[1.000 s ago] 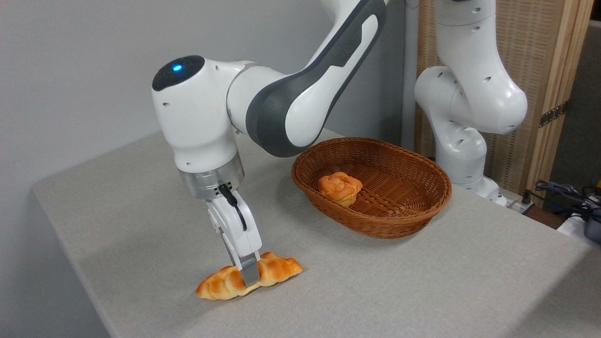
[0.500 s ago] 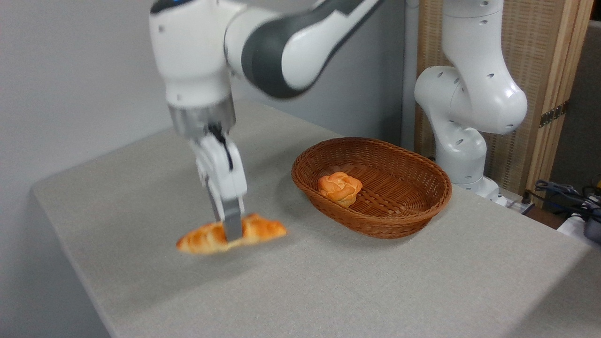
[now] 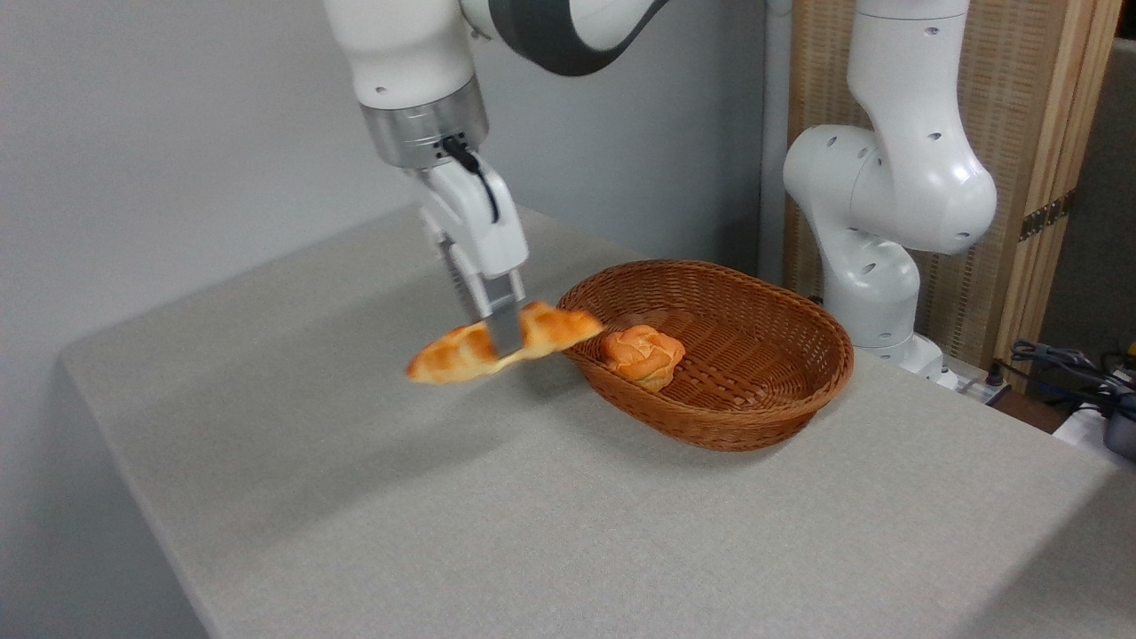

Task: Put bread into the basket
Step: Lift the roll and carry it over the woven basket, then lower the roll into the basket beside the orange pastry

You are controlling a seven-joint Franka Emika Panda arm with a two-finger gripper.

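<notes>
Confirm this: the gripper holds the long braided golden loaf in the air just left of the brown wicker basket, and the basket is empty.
Not quite. The gripper does hold the long braided golden loaf in the air just left of the oval brown wicker basket, but the basket is not empty: a small round knotted orange bun lies inside it, near its left end. The fixed camera view shows this.

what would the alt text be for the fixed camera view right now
A white robot arm's gripper holds a long braided loaf in the air by its middle, beside the left rim of an oval wicker basket on a grey table. A small round bun lies inside the basket.
</notes>
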